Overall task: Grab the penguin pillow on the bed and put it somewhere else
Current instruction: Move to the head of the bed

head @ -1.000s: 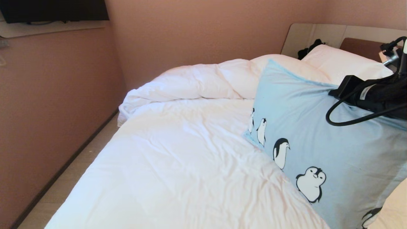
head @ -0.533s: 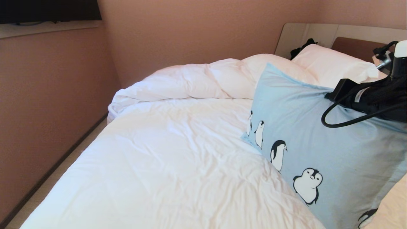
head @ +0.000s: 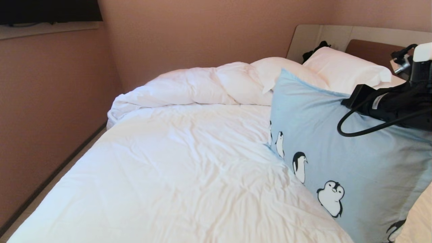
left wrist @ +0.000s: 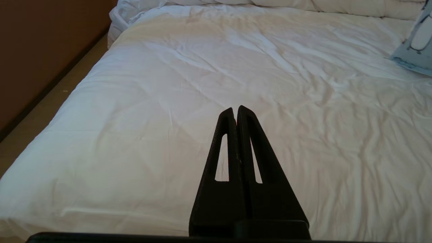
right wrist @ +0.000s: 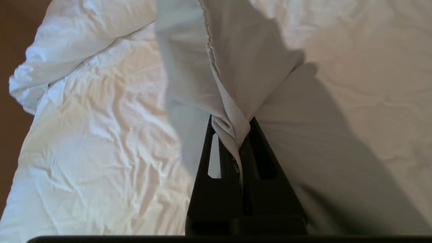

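Half done, by the look of it: pick made, placing not yet. Pillow [head: 341, 148] up off the bed [head: 189, 175], hanging from its top edge at the right of the head view, face with the penguin row turned toward the camera, lower corner dangling just above or perhaps brushing the sheet — cannot tell which. Right gripper [right wrist: 236, 135] clamped hard on a bunched fold of the pillow's hem, fabric pinched between both fingers and fanning out beyond the tips in the right wrist view. Arm body and looped cable visible at the far right in the head view, over the pillow's upper edge.

Left gripper [left wrist: 235, 109] idle over the near middle of the bed, fingers pressed together with nothing between them, only wrinkled sheet ahead and a corner of the pillow off at the right.

Duvet [head: 189, 86] bunched along the far left of the bed, white pillows [head: 344, 69] by the headboard [head: 374, 49], a dark bundle [head: 314, 50] behind them.

Left to do, as a judgement: carry the pillow to another spot, lower it until the weight rests, then release. Plenty of bare sheet to the left and near side for that. Grip on a thin hem only, so some risk of slipping under a swing.
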